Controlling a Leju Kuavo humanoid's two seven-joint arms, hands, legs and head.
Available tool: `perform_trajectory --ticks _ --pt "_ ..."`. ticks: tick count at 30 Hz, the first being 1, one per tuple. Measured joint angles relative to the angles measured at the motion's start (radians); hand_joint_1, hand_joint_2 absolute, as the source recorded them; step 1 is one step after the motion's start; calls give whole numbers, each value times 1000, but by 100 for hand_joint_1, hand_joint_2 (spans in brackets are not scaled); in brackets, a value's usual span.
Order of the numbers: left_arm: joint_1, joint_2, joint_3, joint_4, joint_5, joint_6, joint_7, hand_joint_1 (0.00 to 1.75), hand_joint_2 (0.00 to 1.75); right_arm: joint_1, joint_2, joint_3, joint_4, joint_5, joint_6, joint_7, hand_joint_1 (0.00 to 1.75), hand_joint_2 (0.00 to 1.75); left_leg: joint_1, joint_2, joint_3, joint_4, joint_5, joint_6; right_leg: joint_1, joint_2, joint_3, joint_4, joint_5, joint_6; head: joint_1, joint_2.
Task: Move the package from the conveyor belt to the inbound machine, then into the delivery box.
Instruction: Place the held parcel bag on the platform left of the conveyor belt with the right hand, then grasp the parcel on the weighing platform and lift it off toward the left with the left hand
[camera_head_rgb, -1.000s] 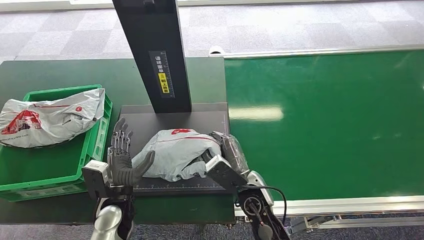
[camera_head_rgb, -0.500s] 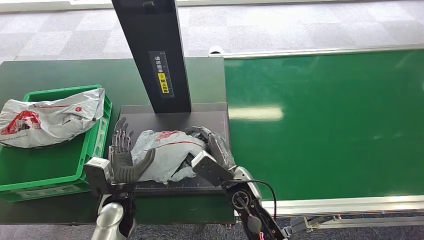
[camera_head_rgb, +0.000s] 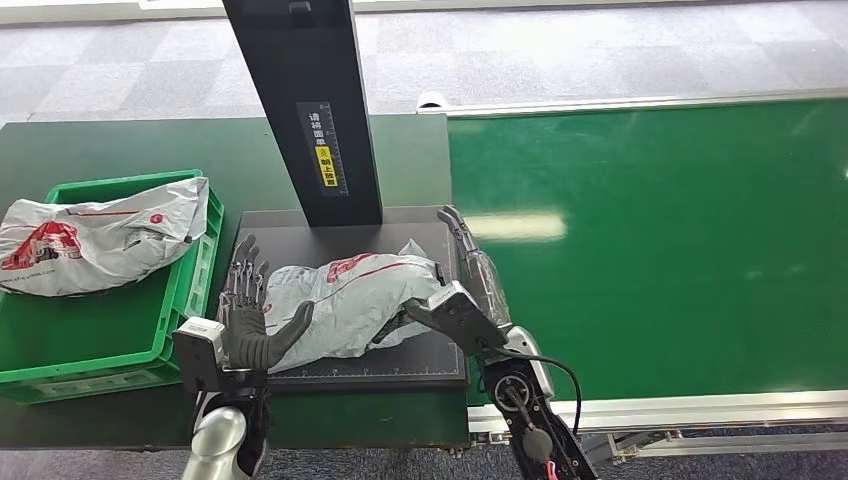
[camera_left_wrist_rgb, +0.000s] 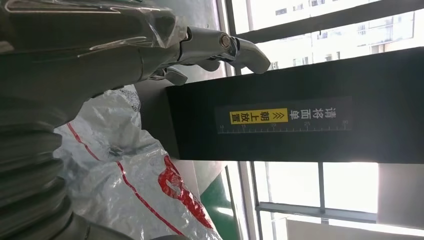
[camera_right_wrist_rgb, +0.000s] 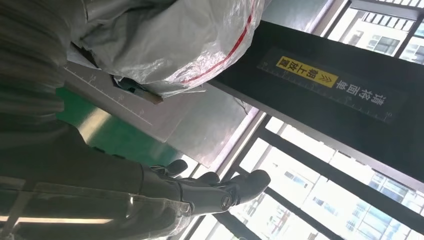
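Head view: package (camera_head_rgb: 345, 300) on dark platform (camera_head_rgb: 330, 240); grey carpet (camera_head_rgb: 600, 50); both hands spread.

The package (camera_head_rgb: 350, 300) is crinkled, glossy grey plastic film with red print; the inbound machine (camera_head_rgb: 345, 240) has a matt black plate and post; the conveyor belt (camera_head_rgb: 650, 240) is smooth green with a sheen, edged in bare metal; the delivery box (camera_head_rgb: 190, 275) is hard green plastic.
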Motion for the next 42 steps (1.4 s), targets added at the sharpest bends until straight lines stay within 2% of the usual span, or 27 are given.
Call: perform_trajectory --ticks 4,10,14,20,22,28,30,32,34,42 --pt "10 1 2 -10 -21 -30 -1 0 175 29 -22 -37 -58 -18 -32 16 0 175 0 -1 0 0 0 0 0 0 0 0 0 0 0 0" --pt "56 22 -3 -58 -117 -129 -21 0 175 133 -86 -182 -245 -102 -12 -14 0 175 0 -1 0 0 -1 1 -1 0 0 0 0 0 0 0" --pt "70 54 -43 -75 -326 -153 15 0 175 190 -109 -223 -346 -104 0 -41 0 175 -1 -1 0 0 -1 1 -1 0 0 -1 0 0 0 0" --pt "47 101 -170 -10 -636 -226 94 0 175 205 -120 -226 -417 -102 11 -46 0 175 -1 0 1 0 0 1 -1 0 1 -1 0 0 0 0" --pt "25 107 -219 53 -704 -210 110 0 175 206 -120 -226 -428 -101 14 -46 0 175 -1 0 1 0 0 1 -1 0 1 -1 0 0 0 0" --pt "-84 97 -351 261 -912 -53 195 0 175 219 -120 -226 -465 -99 15 -45 0 175 -1 -3 3 0 0 1 -1 -2 4 -1 0 0 0 0" --pt "-119 88 -376 320 -925 -21 203 67 175 224 -119 -227 -475 -99 15 -45 0 175 -2 -3 3 0 0 1 -2 -2 5 -1 0 0 0 0" --pt "-148 77 -389 369 -928 10 209 154 175 228 -119 -227 -485 -97 14 -45 0 175 -2 -3 4 0 0 1 -2 -2 6 -1 0 1 0 0" --pt "-169 67 -396 405 -926 39 213 174 175 234 -117 -227 -494 -95 14 -45 0 175 -2 -3 5 0 0 1 -2 -2 7 -1 0 1 0 0" --pt "-204 47 -394 443 -873 122 219 175 175 246 -114 -227 -525 -91 12 -45 0 175 -2 -3 7 0 0 1 -2 -3 8 -1 0 0 0 0"
